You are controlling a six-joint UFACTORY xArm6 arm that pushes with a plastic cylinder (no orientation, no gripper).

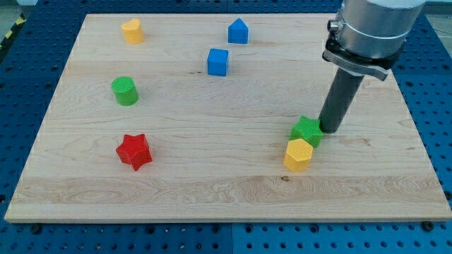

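My tip (329, 130) rests on the wooden board (212, 190) at the view's right, touching or almost touching the right side of a green star-shaped block (306, 131). Just below that block, against it, sits a yellow hexagonal block (298, 154). The rod rises from the tip to the arm's grey housing (374, 28) at the view's top right.
A blue cube (218, 62) and a blue house-shaped block (238, 32) lie at the top middle. A yellow block (132, 31) is at the top left, a green cylinder (125, 91) at the left, a red star (134, 151) at the lower left.
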